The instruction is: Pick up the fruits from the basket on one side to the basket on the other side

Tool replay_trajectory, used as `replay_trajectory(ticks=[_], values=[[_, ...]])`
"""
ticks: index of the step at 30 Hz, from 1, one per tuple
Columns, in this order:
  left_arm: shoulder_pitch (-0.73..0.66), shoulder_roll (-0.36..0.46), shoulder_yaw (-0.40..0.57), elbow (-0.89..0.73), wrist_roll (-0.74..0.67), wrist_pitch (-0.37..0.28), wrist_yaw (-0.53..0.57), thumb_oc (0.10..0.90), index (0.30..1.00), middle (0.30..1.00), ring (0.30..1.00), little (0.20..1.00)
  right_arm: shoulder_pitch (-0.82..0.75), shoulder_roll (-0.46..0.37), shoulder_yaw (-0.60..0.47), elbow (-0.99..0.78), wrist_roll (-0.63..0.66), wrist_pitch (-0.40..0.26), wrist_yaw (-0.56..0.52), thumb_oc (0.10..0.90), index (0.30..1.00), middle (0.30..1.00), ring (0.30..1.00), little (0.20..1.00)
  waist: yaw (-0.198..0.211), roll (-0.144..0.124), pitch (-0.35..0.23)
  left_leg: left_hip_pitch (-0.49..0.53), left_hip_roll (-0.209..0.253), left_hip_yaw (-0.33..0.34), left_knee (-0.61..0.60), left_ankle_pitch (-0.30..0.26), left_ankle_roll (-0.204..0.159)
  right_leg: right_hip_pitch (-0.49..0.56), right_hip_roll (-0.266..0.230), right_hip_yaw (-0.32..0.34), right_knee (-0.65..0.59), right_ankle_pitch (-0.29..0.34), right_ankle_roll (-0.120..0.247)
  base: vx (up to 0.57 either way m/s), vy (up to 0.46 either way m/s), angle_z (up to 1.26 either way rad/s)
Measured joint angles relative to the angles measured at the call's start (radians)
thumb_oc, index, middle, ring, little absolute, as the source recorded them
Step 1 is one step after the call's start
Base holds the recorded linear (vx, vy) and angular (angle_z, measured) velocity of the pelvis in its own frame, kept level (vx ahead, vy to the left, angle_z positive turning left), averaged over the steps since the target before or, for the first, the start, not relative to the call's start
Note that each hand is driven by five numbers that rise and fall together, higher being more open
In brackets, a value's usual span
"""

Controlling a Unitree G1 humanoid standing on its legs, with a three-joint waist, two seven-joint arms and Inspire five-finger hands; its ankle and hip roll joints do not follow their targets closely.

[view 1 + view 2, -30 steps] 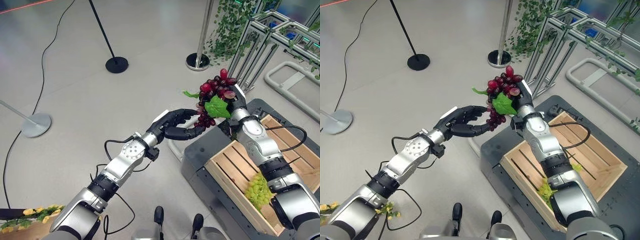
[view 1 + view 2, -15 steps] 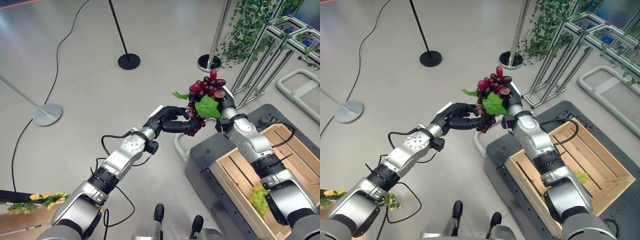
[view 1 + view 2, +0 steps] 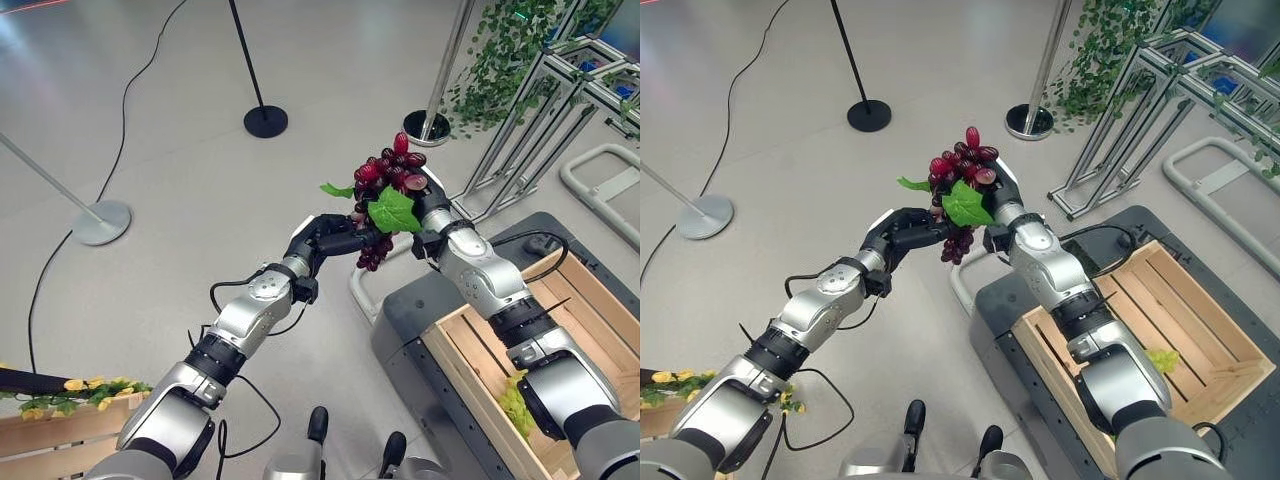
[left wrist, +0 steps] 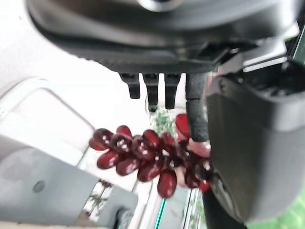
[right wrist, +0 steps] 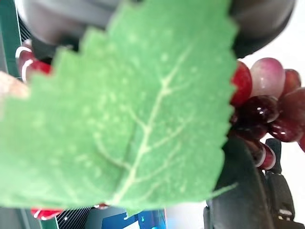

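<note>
A bunch of red grapes (image 3: pixel 385 175) with a green leaf (image 3: pixel 393 212) hangs in the air between my two hands. My right hand (image 3: pixel 432 203) holds it from behind near the top, its fingers largely hidden by leaf and fruit. My left hand (image 3: pixel 325 238) reaches in from the left, its fingers and thumb open around the dangling lower end of the bunch (image 4: pixel 143 152). In the right wrist view the leaf (image 5: pixel 133 109) lies close over the hand. A wooden crate (image 3: pixel 470 345) at the lower right holds green grapes (image 3: pixel 515 405).
The crate rests on a grey platform (image 3: pixel 410 310). A second wooden crate (image 3: pixel 55 440) trimmed with yellow flowers stands at the lower left. Stanchion bases (image 3: pixel 265 121) (image 3: pixel 100 222) (image 3: pixel 432 127) stand on the floor, and a metal frame with ivy (image 3: pixel 540 90) is at the far right.
Both hands have carried the red grapes leftward, away from the right crate, with the left hand's fingers still open around the lower end. The camera has turned left.
</note>
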Motion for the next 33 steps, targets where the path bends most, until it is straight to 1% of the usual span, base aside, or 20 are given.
replay_trajectory(ticks=[4, 12, 20, 24, 33], values=[[0.000, -0.003, 0.001, 0.001, 0.023, -0.001, 0.024, 0.800, 0.900, 0.900, 0.900, 0.900, -0.007, 0.000, 0.000, 0.000, -0.006, 0.000, 0.000, 0.400, 0.300, 0.300, 0.300, 0.300, 0.003, 0.000, 0.000, 0.000, 0.000, -0.001, 0.000, 0.000, 0.000, 0.000, 0.000, 0.000, 0.000, 0.000, 0.000, 0.00, 0.000, 0.00], [-0.016, 0.002, -0.004, 0.014, 0.217, 0.007, 0.019, 0.800, 0.900, 0.900, 0.900, 0.900, -0.007, -0.010, 0.000, 0.000, -0.013, 0.026, -0.001, 0.400, 0.300, 0.300, 0.300, 0.300, 0.001, 0.000, 0.000, -0.001, 0.000, -0.002, 0.000, 0.001, 0.000, 0.000, 0.000, 0.000, 0.000, 0.000, 0.000, 0.00, 0.000, 0.00], [-0.115, 0.068, -0.075, 0.029, 0.409, 0.046, -0.021, 0.800, 0.900, 0.900, 0.900, 0.900, -0.007, -0.024, 0.001, 0.000, -0.013, 0.032, -0.001, 0.400, 0.300, 0.300, 0.300, 0.300, 0.001, 0.000, 0.000, -0.004, 0.000, -0.006, 0.000, 0.004, -0.001, 0.000, 0.001, 0.000, 0.000, 0.000, 0.000, 0.00, 0.000, 0.01], [-0.129, 0.079, -0.089, 0.027, 0.451, 0.053, -0.034, 0.800, 0.900, 0.900, 0.900, 0.900, -0.007, -0.025, 0.004, 0.000, -0.013, 0.038, -0.001, 0.400, 0.300, 0.300, 0.300, 0.300, 0.000, 0.000, 0.000, -0.005, 0.000, -0.006, 0.000, 0.004, -0.001, 0.000, 0.001, -0.001, 0.000, 0.000, 0.000, 0.00, 0.000, 0.00], [-0.129, 0.070, -0.090, 0.029, 0.437, 0.072, -0.043, 0.800, 0.900, 0.900, 0.900, 0.900, -0.007, -0.026, 0.007, 0.000, -0.009, 0.038, -0.001, 0.400, 0.300, 0.300, 0.300, 0.300, -0.002, 0.000, 0.000, -0.007, 0.000, -0.008, 0.000, 0.005, -0.001, 0.000, 0.001, -0.002, 0.000, 0.000, 0.000, 0.00, 0.001, 0.01]])
